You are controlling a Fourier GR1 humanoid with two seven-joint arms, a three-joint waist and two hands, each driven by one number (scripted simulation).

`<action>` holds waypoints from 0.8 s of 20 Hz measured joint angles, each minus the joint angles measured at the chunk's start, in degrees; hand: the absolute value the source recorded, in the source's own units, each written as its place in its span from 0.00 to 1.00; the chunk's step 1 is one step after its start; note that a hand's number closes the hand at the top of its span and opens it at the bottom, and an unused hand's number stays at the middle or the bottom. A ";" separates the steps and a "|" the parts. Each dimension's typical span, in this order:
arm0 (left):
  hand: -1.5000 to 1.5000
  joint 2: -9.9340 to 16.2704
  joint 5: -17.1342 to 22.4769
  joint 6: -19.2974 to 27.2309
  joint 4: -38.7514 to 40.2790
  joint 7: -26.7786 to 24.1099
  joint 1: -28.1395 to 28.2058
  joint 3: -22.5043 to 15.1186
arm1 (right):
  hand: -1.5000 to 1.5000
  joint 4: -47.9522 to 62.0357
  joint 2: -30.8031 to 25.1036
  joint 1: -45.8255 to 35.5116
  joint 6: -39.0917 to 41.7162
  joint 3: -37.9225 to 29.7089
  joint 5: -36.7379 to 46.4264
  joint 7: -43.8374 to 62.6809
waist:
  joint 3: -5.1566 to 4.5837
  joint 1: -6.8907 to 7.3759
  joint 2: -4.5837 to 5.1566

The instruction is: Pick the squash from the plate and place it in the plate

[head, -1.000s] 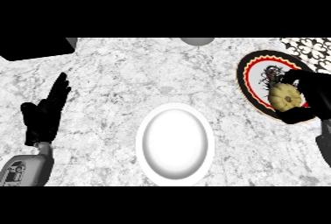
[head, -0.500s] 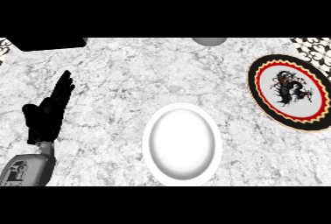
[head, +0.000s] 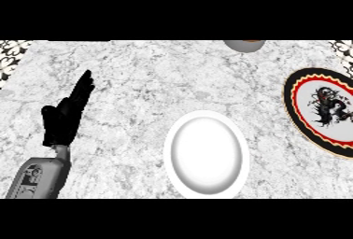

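Observation:
A plain white plate (head: 206, 154) lies on the marble counter near the front, with nothing on it. At the right edge lies a decorated plate (head: 324, 112) with a black and red rim and a black dragon figure on its white middle; it too is bare. No squash shows anywhere in the head view. My left hand (head: 66, 114) rests at the left with its fingers straight and pointing up, holding nothing. My right hand is out of the picture.
A grey rounded object (head: 243, 45) pokes in at the counter's far edge, right of centre. Patterned tiles (head: 10, 58) show at the far left and far right corners. Bare marble spreads between my left hand and the white plate.
One second ago my right hand was on the decorated plate around the squash; both have left the view. The view has shifted, so both plates now sit further right.

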 measured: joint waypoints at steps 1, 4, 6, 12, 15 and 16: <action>0.50 -0.15 -0.37 -0.03 -0.45 0.09 0.28 -0.36 | 1.00 1.71 0.65 -1.11 -0.44 0.82 0.78 -0.79 | -0.02 0.16 -0.02; 0.50 -0.94 -0.90 0.00 1.03 0.23 -1.22 -0.53 | 1.00 6.13 3.53 -4.69 -3.32 3.56 3.87 -1.79 | -0.07 0.42 0.00; 0.50 -1.59 -1.40 -0.05 2.04 -1.00 -1.33 -1.00 | 1.00 8.41 4.90 -6.41 -6.68 5.60 6.96 -2.19 | -0.08 0.63 0.07; 0.50 -2.07 -1.66 -0.24 2.74 -0.91 -2.16 -0.65 | 0.00 15.97 9.83 -11.92 -14.12 10.32 14.53 1.34 | -0.08 0.99 0.12; 0.50 -1.78 -1.42 -0.87 1.86 -0.72 -1.77 -0.38 | 0.00 21.14 11.93 -14.35 -13.83 10.89 15.77 3.11 | -0.07 1.22 0.16; 0.50 -1.73 -1.33 -1.05 1.44 -0.47 -1.66 -0.35 | 0.00 22.69 12.95 -15.28 -13.81 10.88 15.89 3.64 | -0.06 1.30 0.17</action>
